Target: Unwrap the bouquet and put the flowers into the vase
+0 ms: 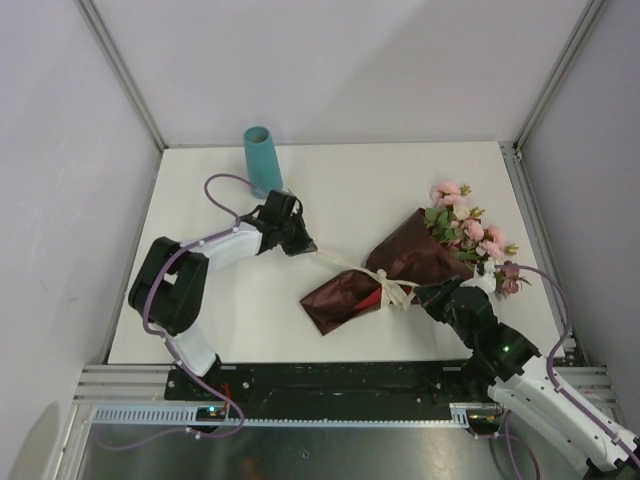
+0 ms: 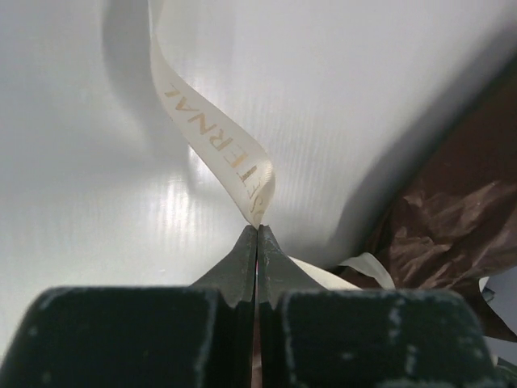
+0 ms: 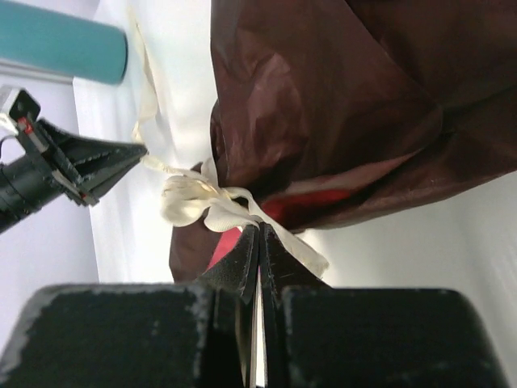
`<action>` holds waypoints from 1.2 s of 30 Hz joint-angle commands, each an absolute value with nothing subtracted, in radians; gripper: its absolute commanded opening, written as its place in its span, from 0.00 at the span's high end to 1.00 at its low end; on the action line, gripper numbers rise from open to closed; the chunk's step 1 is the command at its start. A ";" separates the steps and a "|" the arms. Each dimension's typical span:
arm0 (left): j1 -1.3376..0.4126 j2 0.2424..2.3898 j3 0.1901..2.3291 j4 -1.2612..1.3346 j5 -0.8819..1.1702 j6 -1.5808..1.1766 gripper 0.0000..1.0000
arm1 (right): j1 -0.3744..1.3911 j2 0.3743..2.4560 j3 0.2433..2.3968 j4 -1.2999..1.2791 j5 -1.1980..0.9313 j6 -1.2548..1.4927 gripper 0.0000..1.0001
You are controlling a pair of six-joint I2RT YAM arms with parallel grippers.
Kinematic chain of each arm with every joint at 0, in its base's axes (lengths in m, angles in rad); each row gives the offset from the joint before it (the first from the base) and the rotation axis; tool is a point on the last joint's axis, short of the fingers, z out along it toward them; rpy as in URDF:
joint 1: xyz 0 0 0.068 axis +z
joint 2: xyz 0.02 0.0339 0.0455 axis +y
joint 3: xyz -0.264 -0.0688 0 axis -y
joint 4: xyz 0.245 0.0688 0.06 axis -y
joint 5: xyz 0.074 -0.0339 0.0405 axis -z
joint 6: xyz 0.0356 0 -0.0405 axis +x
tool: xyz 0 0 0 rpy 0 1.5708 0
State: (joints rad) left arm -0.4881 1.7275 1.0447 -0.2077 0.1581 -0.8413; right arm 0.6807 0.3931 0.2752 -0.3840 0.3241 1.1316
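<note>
The bouquet [image 1: 400, 262] lies at the table's right middle, wrapped in dark red paper [image 3: 323, 105], with its pink flowers [image 1: 470, 230] pointing to the far right. A cream ribbon [image 1: 345, 265] is knotted [image 3: 190, 198] around its narrow part. My left gripper [image 2: 257, 228] is shut on one printed ribbon tail [image 2: 218, 137], which runs taut toward the knot. My right gripper [image 3: 260, 229] is shut on another ribbon tail right beside the knot. The teal vase [image 1: 262, 158] stands upright at the far left, behind the left gripper [image 1: 305, 245].
Side walls and metal frame posts [image 1: 120, 70] close in the white table [image 1: 380, 185]. A purple cable [image 1: 225, 195] loops over the left arm next to the vase. The black mounting rail [image 1: 330, 378] runs along the near edge.
</note>
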 commanded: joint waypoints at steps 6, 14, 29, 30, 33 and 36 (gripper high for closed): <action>-0.370 1.570 1.016 -0.305 0.014 -0.765 1.00 | 0.643 0.360 0.277 -0.463 0.406 1.159 1.00; -0.152 1.445 1.020 -0.381 -0.072 -0.765 1.00 | 0.630 0.388 0.283 -0.424 0.410 1.133 1.00; 0.026 1.387 1.077 -0.430 0.003 -0.734 1.00 | 0.555 0.365 0.348 -0.438 0.399 1.048 1.00; 0.027 1.387 1.069 -0.430 0.028 -0.732 1.00 | 0.553 0.364 0.354 -0.431 0.391 1.037 1.00; 0.028 1.374 1.042 -0.431 0.065 -0.719 1.00 | 0.551 0.376 0.363 -0.367 0.318 0.996 1.00; 0.028 1.348 1.004 -0.430 0.085 -0.704 1.00 | 0.555 0.422 0.359 -0.254 0.172 0.946 1.00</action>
State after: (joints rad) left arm 0.0212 1.4174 1.0363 -0.4297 0.0315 -0.7475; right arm 0.5537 0.3813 0.3214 -0.4084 0.3271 1.0264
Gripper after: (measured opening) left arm 0.005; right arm 0.010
